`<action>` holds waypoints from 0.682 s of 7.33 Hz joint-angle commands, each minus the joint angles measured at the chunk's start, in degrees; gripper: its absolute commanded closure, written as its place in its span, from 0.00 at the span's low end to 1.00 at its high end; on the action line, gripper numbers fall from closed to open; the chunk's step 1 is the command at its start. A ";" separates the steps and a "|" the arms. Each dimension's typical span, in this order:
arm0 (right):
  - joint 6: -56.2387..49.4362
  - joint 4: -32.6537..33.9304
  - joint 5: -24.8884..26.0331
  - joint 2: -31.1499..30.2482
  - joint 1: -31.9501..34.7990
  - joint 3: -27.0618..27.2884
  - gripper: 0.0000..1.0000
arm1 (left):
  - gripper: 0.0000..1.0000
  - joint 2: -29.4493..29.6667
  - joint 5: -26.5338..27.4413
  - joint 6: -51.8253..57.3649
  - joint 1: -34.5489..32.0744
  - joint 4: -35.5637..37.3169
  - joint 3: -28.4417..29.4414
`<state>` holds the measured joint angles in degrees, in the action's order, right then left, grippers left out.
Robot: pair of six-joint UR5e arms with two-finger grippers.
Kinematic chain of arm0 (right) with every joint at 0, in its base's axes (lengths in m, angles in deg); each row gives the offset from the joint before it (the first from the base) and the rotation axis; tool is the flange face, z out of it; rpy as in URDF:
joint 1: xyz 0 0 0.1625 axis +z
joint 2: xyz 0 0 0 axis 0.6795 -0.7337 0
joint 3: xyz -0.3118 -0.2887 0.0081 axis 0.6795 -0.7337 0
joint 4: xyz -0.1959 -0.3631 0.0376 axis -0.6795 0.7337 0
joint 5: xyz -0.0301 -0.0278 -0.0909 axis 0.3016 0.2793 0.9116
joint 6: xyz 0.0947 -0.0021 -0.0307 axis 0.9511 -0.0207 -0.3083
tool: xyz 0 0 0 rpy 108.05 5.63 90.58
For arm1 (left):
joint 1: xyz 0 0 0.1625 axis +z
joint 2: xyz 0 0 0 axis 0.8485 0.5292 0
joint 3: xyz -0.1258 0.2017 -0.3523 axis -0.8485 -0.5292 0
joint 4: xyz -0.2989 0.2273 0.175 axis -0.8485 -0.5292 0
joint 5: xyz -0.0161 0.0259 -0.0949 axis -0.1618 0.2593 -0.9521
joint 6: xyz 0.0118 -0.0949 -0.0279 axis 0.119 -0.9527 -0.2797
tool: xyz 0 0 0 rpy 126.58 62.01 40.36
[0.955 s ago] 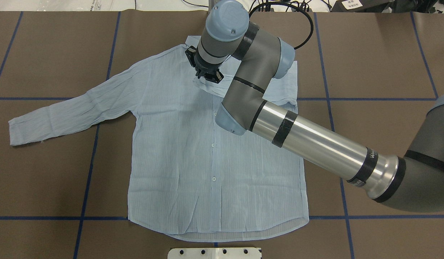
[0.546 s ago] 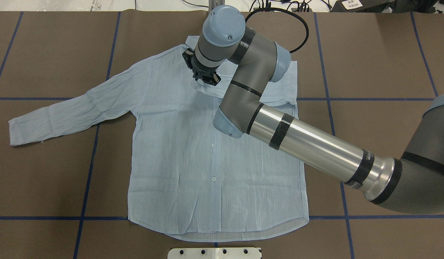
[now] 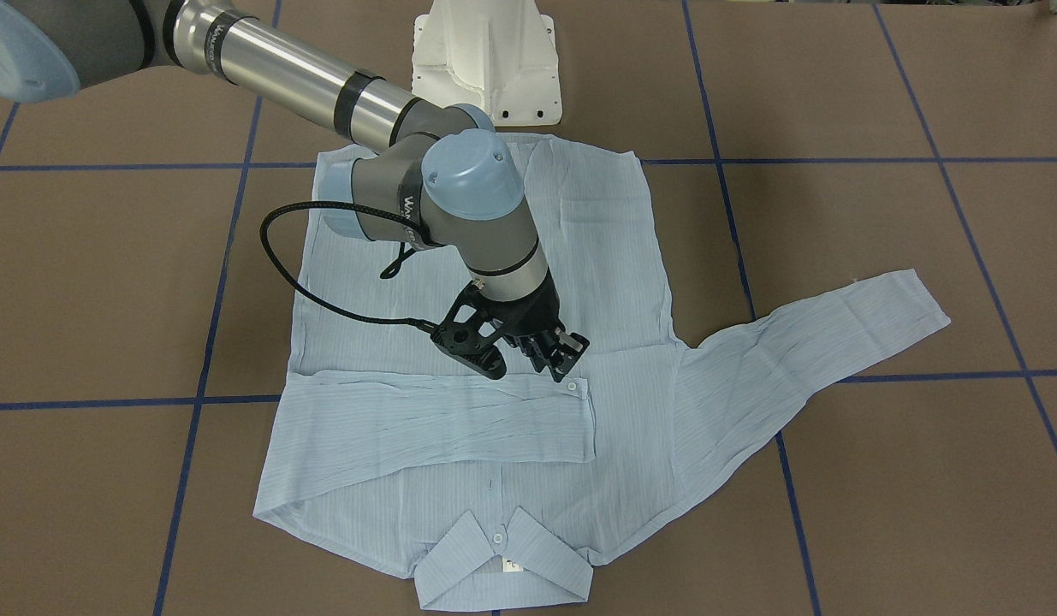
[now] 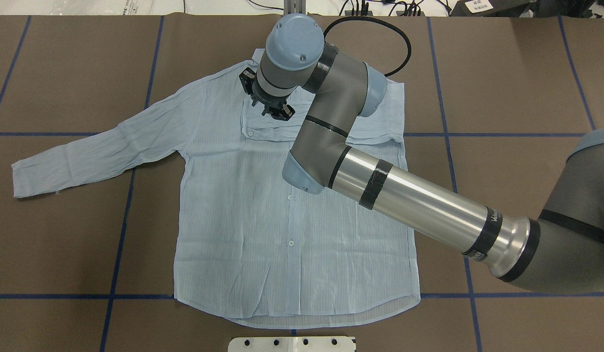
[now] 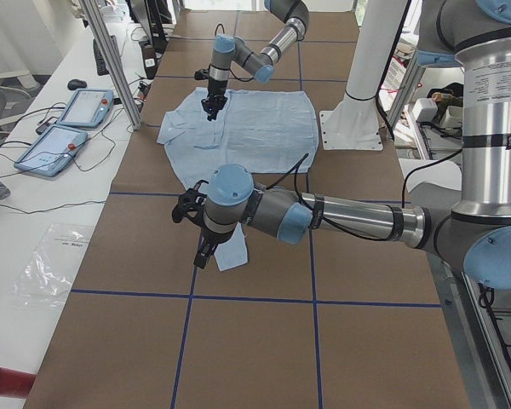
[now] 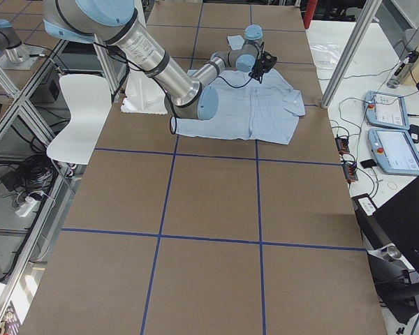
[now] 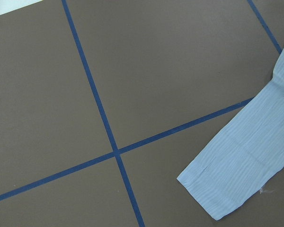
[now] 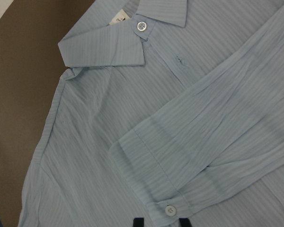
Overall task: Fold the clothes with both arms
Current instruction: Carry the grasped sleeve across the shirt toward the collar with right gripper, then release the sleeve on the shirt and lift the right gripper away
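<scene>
Shirt (image 4: 262, 220): 1 sleeve (image 3: 434, 419) across chest; right pincer (image 3: 562, 358) apart over cuff (image 3: 573, 412); left pincer (image 5: 203, 253): can't tell; collar tag (image 3: 509, 565) illeg.

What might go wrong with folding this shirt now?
The right tool hangs open close over the folded sleeve's cuff. If a finger catches the thin cloth on the way up, that sleeve may get dragged askew. The other sleeve lies spread out sideways and looks wrinkly, so its fold might come out crooked.
</scene>
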<state>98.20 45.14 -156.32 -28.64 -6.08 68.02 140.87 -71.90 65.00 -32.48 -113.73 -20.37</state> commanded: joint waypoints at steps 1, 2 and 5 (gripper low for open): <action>0.18 3.82 -0.38 -1.97 0.19 4.03 0.00 | 0.00 -0.06 -2.59 -0.56 0.00 0.18 -0.06; -0.08 6.38 -0.64 -7.13 1.06 10.32 0.00 | 0.07 -0.06 -2.42 -6.48 1.04 0.01 0.72; -2.09 6.49 -10.20 -21.82 8.87 22.58 0.00 | 0.01 0.21 -1.90 -18.52 11.51 -4.21 2.30</action>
<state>97.45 51.50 -162.81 -45.04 -0.33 86.41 141.27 -73.92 52.28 -23.90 -116.40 -19.18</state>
